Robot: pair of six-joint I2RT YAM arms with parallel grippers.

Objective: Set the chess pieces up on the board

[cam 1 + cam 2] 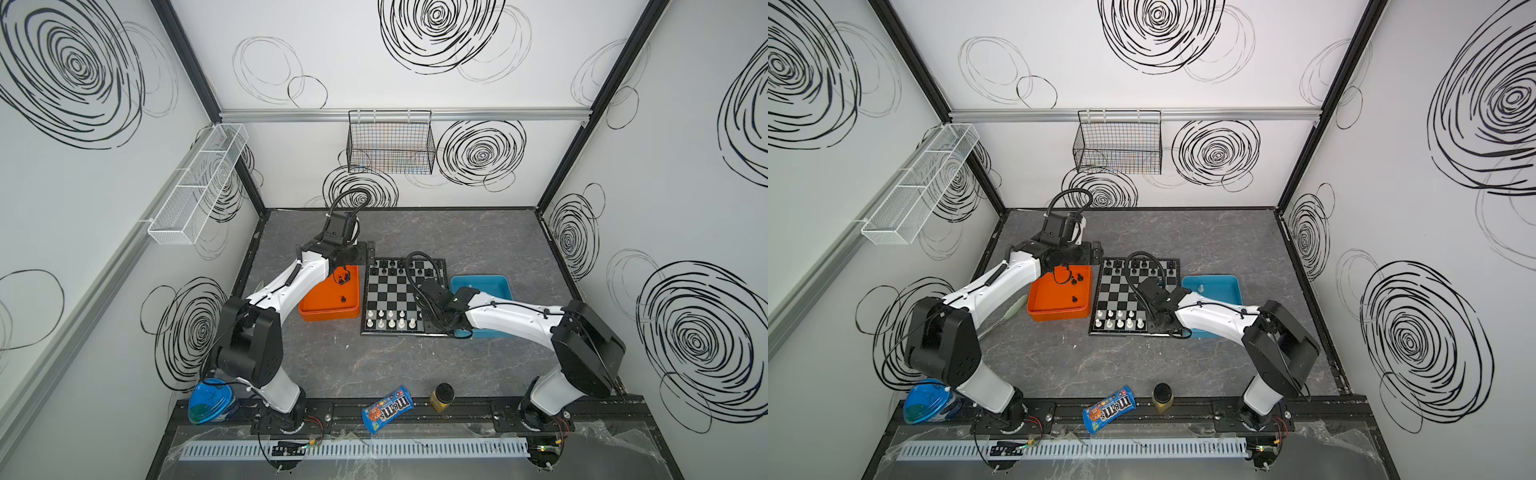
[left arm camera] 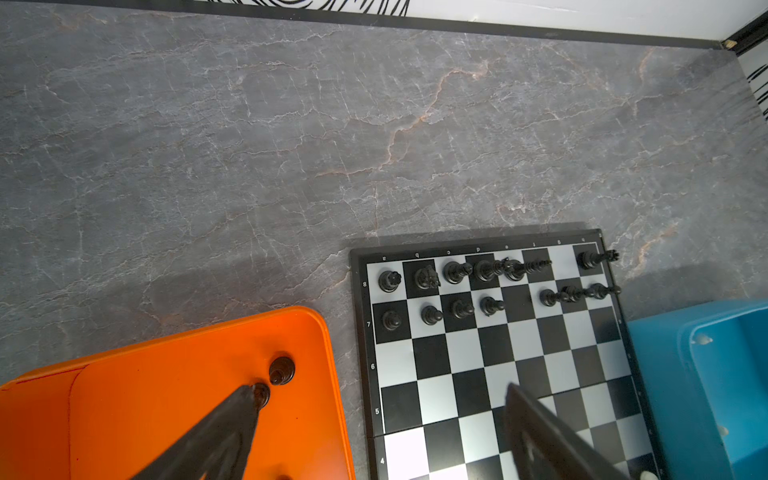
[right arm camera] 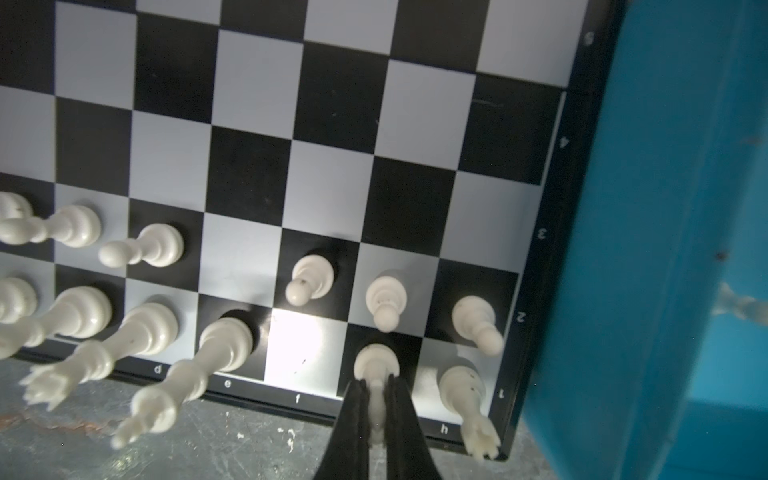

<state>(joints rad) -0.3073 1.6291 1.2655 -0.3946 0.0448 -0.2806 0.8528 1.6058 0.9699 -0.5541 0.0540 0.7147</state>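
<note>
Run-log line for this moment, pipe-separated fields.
left gripper: open, empty | right gripper: shut on white piece at g1 on board | black pieces in orange tray

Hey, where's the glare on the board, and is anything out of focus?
Right wrist view: glare whites out the empty f1 square beside the white piece the right hand pinches. Left wrist view: glare on one light square; the left hand looks blurred.

The black chess pieces (image 2: 389, 281) are glossy plastic, the white chess pieces (image 3: 311, 276) smooth plastic with a soft sheen, the board (image 3: 166, 153) smooth and satin enough to catch glare, the orange tray (image 2: 166, 395) and the blue tray (image 2: 665, 374) shiny moulded plastic, and the worktop (image 2: 291, 124) a matt, stone-veined grey surface.
</note>
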